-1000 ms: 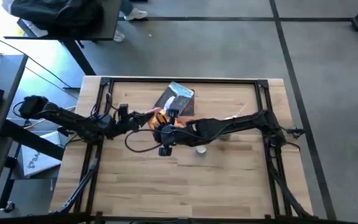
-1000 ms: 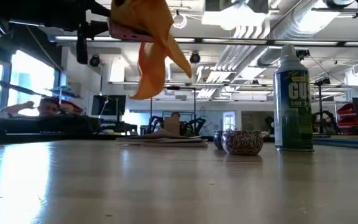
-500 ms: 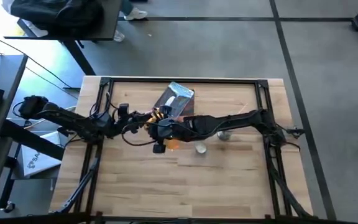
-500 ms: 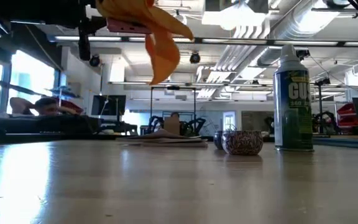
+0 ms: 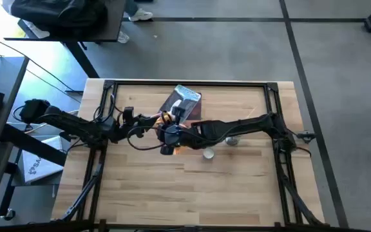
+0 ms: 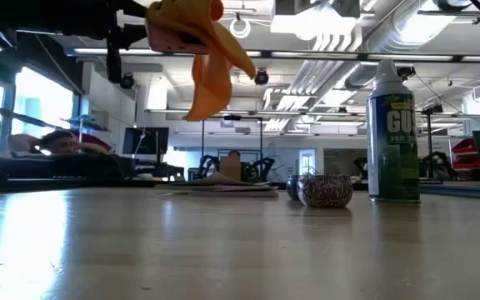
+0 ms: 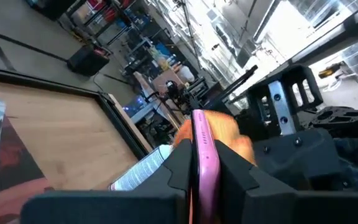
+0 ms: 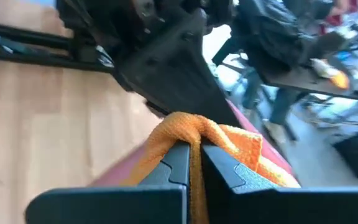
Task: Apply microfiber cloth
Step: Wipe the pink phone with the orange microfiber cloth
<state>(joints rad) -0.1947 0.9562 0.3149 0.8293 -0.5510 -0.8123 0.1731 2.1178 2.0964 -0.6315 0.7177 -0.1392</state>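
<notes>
Above the middle of the light wooden butcher-block table point(image 5: 140, 187), the two dark arms meet well clear of its surface. The left hand point(image 7: 199, 163) is clamped on a flat pink slab-shaped object point(image 7: 205, 155), held edge-on between its two dark fingers point(image 7: 180, 163); what that object is cannot be told. The right hand point(image 8: 193, 163) has its fingers point(image 8: 174, 163) pinched shut on a fold of the soft orange-yellow microfiber cloth point(image 8: 199, 134), and the cloth is bunched against the pink object's upper edge, draped over it. From table height the cloth point(image 6: 207, 62) hangs in a loose tail below the pink object point(image 6: 173, 37), high in the air and not touching the table. From above, the cloth point(image 5: 174, 149) shows only as small orange patches beside the joined hands, just in front of a grey-blue and white packet point(image 5: 184, 102) lying flat toward the table's far edge. Nearer the right arm, a small round patterned bowl point(image 6: 324, 191) stands on the table with a tall green-and-white spray can point(image 6: 393, 137) upright just beside it. Beyond the table, a person point(image 6: 52, 143) sits at a desk in the room behind
</notes>
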